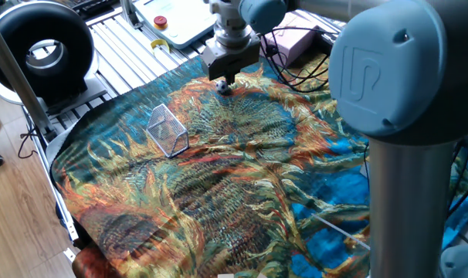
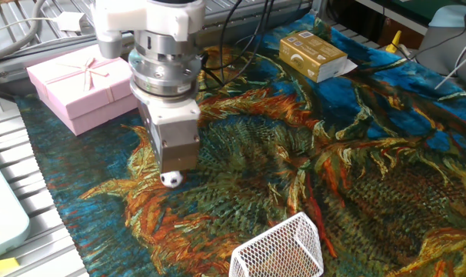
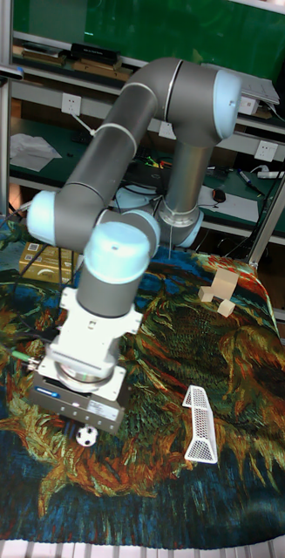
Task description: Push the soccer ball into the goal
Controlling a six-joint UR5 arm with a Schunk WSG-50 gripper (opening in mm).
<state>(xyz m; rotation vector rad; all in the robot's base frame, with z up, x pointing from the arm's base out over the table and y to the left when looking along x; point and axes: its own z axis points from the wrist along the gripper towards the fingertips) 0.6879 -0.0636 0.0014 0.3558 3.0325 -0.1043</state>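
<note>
1. Right beside the jaws of the grey two-finger gripper (image 2: 171, 171) sits one tiny white soccer ball with black patches (image 2: 170, 179), resting on the multicoloured sunflower-patterned cloth (image 2: 294, 154); the jaws are together, showing below the gripper body.
2. Well apart from the jaws stands one small silver-white wire-mesh goal (image 1: 167, 130), wedge-shaped, with open patterned cloth between it and the ball.
3. Around the jaws the cloth is bare; in one fixed view the cloth's far edge, with slatted metal beyond, lies just behind the gripper.
4. Behind the jaws, near that edge, lies one pink gift box with a ribbon bow (image 2: 79, 83).
5. Farther from the jaws, one tan cardboard box (image 2: 313, 55) carries a printed label too small to read.
6. Across the cloth from the jaws, a few pale wooden blocks (image 3: 218, 291) cluster together.
7. On the big grey-blue arm joint (image 1: 395, 62) an embossed "UR" logo shows.
</note>
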